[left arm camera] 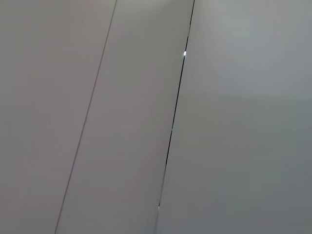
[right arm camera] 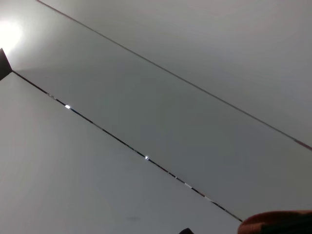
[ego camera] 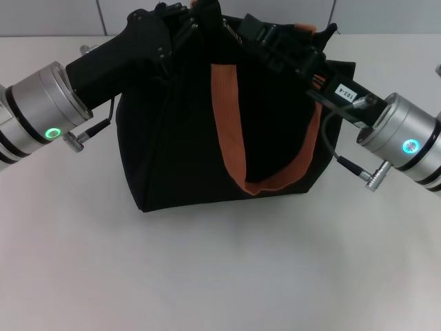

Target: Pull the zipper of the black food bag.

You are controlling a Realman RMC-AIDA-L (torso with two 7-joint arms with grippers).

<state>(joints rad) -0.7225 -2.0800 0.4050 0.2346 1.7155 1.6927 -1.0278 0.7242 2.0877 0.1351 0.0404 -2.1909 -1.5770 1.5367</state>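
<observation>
Head view showed the boxy black fabric food bag at table centre, left gripper and right gripper meeting over its far top edge; zipper hidden, progress unclear.

I see a plain white table carrying everything. Only the bag sits directly on it, upright, its base flat on the surface, below both grippers. Bare tabletop spreads out on my side of the grippers and beyond each arm.
</observation>
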